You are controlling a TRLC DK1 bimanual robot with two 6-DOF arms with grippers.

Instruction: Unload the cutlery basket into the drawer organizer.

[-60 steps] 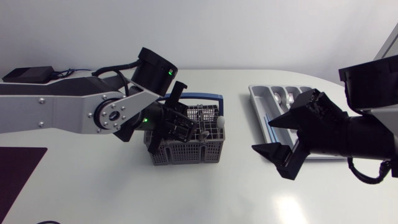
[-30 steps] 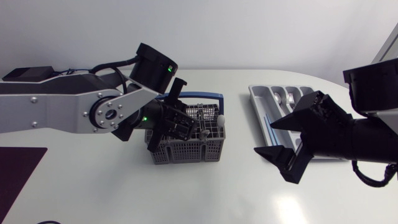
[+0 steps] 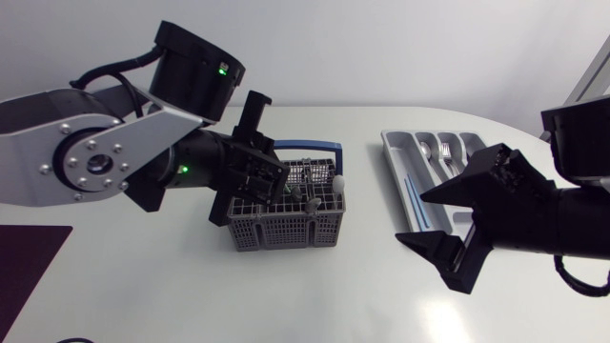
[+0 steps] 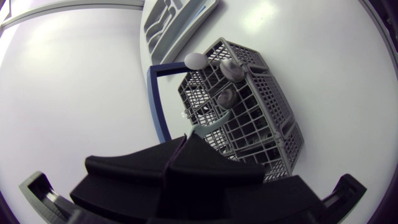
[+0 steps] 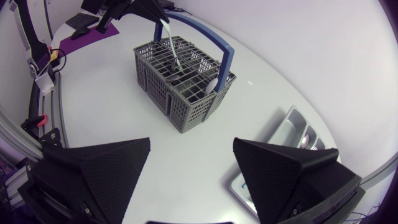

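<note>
A grey cutlery basket (image 3: pixel 286 224) with a blue handle (image 3: pixel 319 150) stands mid-table. It holds several utensils, among them a white spoon (image 4: pixel 195 60). My left gripper (image 3: pixel 272 181) hovers over the basket's left part, shut on a pale-handled utensil (image 4: pixel 208 127) whose lower end is still inside the basket (image 4: pixel 261 112). In the right wrist view the same pale-handled utensil (image 5: pixel 169 40) runs from the left gripper (image 5: pixel 146 9) down into the basket (image 5: pixel 186 87). The grey drawer organizer (image 3: pixel 400 152) lies to the right with some cutlery in it. In front of it my right gripper (image 3: pixel 412 217) hangs open and empty.
A purple mat (image 3: pixel 29 262) lies at the table's left front edge. Bare white tabletop spans between the basket and the organizer (image 5: pixel 298 134), under my right gripper (image 5: pixel 193 142).
My left gripper has closed on the pale handle, and its arm has risen. The right arm has drifted a little toward the front right.
</note>
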